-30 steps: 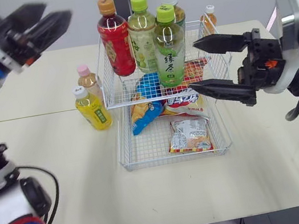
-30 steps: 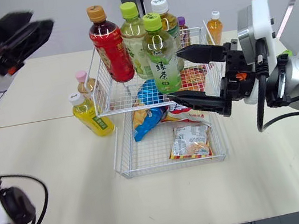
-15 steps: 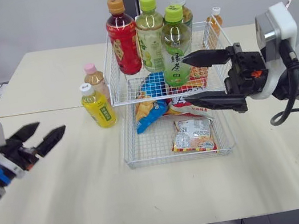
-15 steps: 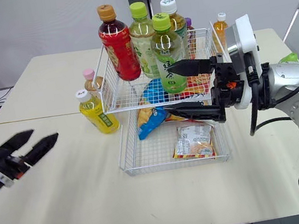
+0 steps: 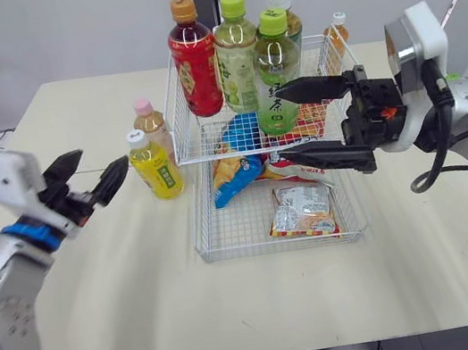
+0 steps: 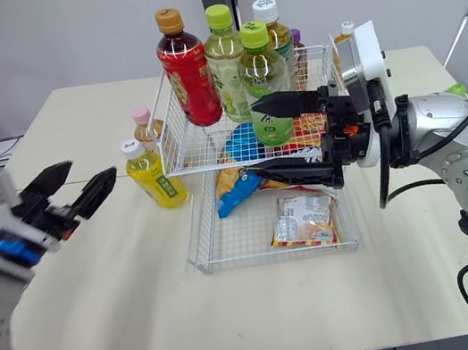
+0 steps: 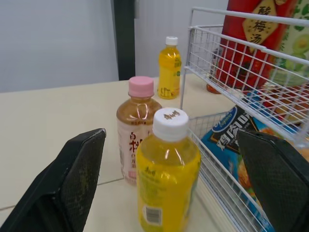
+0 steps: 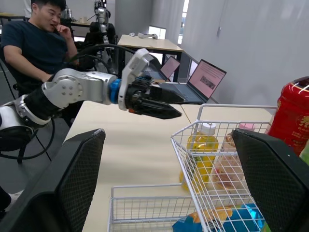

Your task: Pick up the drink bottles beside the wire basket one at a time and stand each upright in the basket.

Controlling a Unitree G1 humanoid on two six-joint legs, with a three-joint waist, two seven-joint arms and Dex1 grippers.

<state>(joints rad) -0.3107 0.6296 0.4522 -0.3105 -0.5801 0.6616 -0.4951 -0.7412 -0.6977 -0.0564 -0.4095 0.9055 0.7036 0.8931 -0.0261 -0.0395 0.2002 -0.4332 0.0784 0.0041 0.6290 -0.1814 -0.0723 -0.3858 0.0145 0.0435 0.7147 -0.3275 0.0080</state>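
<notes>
Okay, so I've got the left gripper (image 5: 102, 159) lined up on the yellow bottle (image 7: 166, 179), jaws spread wide and holding nothing. In the left wrist view the bottle stands upright straight ahead of the opening, about centred between the two fingers (image 7: 72, 179) but not inside them yet. The pink-capped bottle (image 7: 140, 140) sits right behind it from the jaws' side, close enough that I can't tell if they touch. The wire basket (image 5: 228, 241) wall runs just beside the bottle on the side of one finger. My plan is to push straight in along the jaw line, keeping the basket-side finger clear of the wire and stopping before the tips nudge the pink one. I'd close on the body below the shoulder, not the cap, since a full bottle probably swings if it's pinched high. Then it's straight up before going sideways over the rim. The right gripper (image 5: 279, 123) hangs over the basket, also gaping wide and empty, with the green bottle (image 5: 273, 64) just beyond its tips. I reckon I should pull it back first, or the two arms will crowd each other at the drop.
</notes>
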